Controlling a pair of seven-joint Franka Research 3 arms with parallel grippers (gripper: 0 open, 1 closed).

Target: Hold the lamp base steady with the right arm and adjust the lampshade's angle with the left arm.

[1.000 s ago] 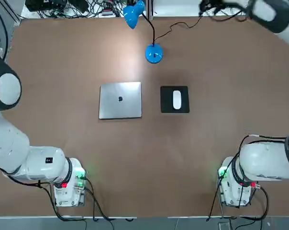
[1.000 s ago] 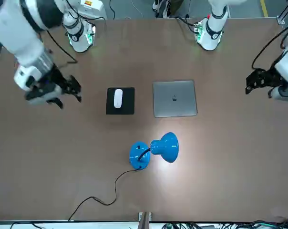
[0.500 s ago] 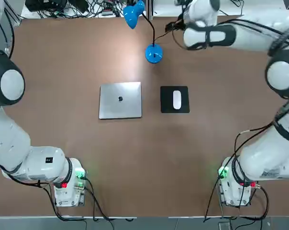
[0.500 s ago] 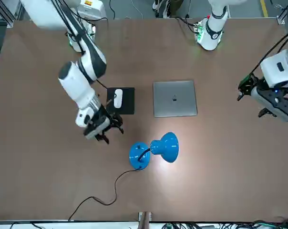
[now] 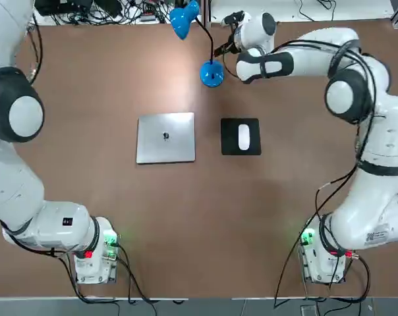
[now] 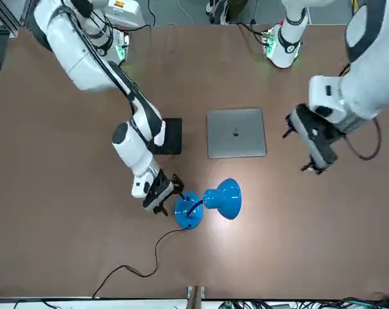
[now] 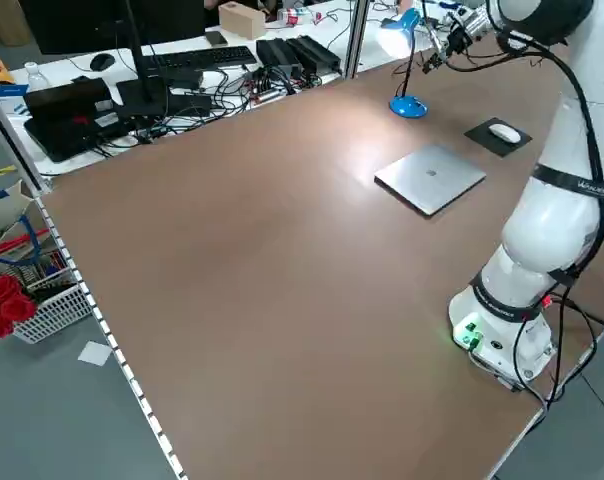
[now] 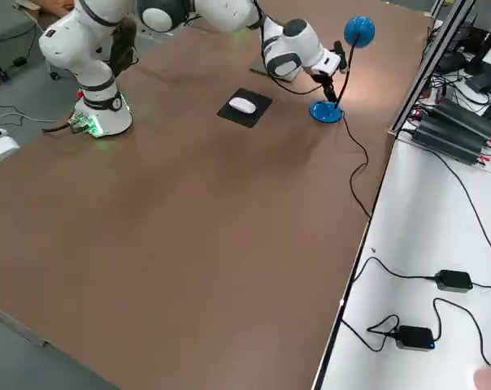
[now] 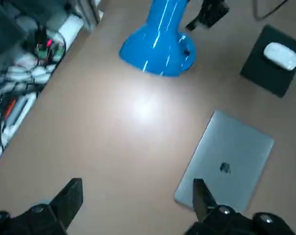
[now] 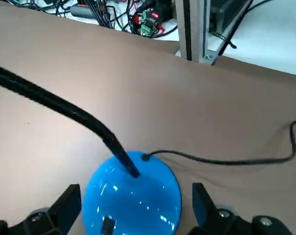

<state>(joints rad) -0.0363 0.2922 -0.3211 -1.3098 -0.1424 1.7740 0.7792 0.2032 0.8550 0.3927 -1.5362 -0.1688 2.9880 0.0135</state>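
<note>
Worktop [image 5: 179,224] and lamp, from the robot's side.

Left tool [image 9: 138,183]: spread, 9 o'clock. Laptop [image 5: 166,138]: 10 o'clock. Lampshade [image 5: 180,24]: 11 o'clock from the lamp base [image 5: 212,74], itself at 12. Right tool [image 10: 136,188]: spread, near the base.

So the right gripper [image 6: 174,204] has swung in from the right and is now right up near the blue lamp base [image 6: 188,210]. Left gripper [image 6: 303,149] came in farther over the table from the left too.
</note>
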